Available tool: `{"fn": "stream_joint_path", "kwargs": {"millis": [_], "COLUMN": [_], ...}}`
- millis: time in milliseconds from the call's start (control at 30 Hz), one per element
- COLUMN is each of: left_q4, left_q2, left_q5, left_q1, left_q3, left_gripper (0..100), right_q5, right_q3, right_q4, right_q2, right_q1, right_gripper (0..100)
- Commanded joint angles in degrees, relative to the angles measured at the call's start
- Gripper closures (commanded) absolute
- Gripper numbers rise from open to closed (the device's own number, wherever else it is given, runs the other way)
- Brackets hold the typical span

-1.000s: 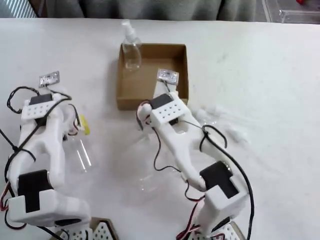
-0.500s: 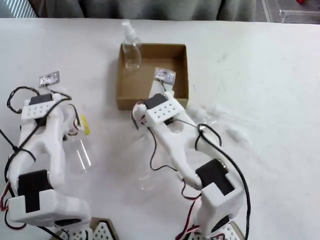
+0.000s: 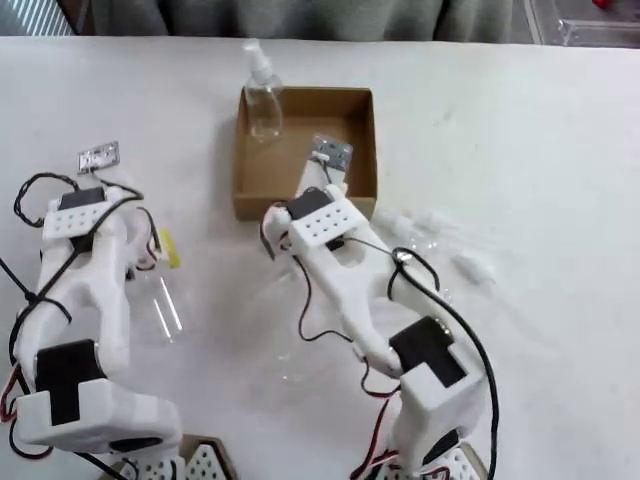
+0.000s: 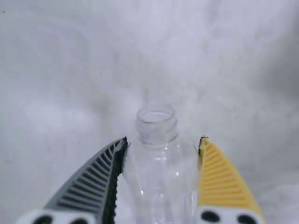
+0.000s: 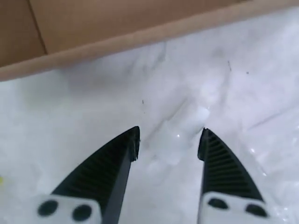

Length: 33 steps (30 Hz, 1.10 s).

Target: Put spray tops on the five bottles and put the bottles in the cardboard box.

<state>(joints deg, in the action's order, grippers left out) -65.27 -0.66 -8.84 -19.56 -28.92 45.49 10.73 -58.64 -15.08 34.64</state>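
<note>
Beside cardboard box (image 5: 140, 38), right hand (image 5: 169, 135) wide astride spray top (image 5: 181, 130); left hand (image 4: 162, 142) clamps bottle (image 4: 157, 122).

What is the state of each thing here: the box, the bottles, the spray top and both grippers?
cardboard box: open, one bottle inside.
bottle in the box: spray top on, at the far left corner.
held bottle: neck open, no spray top.
left gripper: shut on the held bottle.
right gripper: open, one finger on each side of a spray top.
spray top: loose, lying on the table near the box wall.
</note>
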Motion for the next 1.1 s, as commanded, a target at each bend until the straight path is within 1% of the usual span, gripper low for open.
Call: {"fn": "stream_joint_path", "kwargs": {"millis": [0, 133, 200, 333, 400, 500, 667, 767, 833, 900, 967, 1067], "left_q4": [1.0, 1.0, 1.0, 1.0, 1.0, 0.9, 0.7, 0.5, -2.0, -6.5, -9.6, -11.0], "left_q2": [2.9, 2.9, 2.9, 2.9, 2.9, 2.9, 2.9, 3.3, 3.6, 5.2, 7.6, 12.4], "left_q5": [0.9, 0.9, 0.9, 0.9, 0.9, 0.9, 2.5, 2.2, -0.2, -1.9, -2.1, -2.0], "left_q1": [-0.4, -0.4, -0.4, -0.4, -0.4, -0.4, -0.4, -0.5, -0.3, 0.2, 1.6, 4.4], "left_q3": [2.4, 2.4, 2.4, 2.4, 2.4, 2.4, 2.4, 2.5, 3.7, 6.6, 8.3, 8.6], "left_gripper": [92, 92, 92, 92, 92, 92, 92, 92, 92, 92, 92, 92], "right_q5": [0.9, 0.6, 0.4, 0.4, 0.4, 0.3, -5.2, -7.2, -9.5, -13.1, -16.3, -19.7], "right_q3": [-1.4, -1.7, -1.8, -2.0, -1.9, -1.7, -3.3, -3.4, -3.3, -3.3, -3.3, -3.3], "right_q4": [2.0, 2.2, 1.9, 0.6, 0.4, -0.5, -6.3, -9.2, -10.4, -11.3, -12.5, -15.7], "right_q2": [-1.4, -2.3, -1.7, -1.7, -1.8, -1.5, 0.8, 4.1, 6.6, 9.5, 13.1, 20.1], "right_q1": [-0.3, -0.3, -0.3, -1.8, -2.9, -4.2, -3.9, -3.9, -4.4, -4.8, -5.8, -8.0], "right_gripper": [81.8, 82.2, 84.1, 99.5, 95.7, 98.6, 98.2, 98.2, 98.2, 98.2, 98.2, 98.2]}}
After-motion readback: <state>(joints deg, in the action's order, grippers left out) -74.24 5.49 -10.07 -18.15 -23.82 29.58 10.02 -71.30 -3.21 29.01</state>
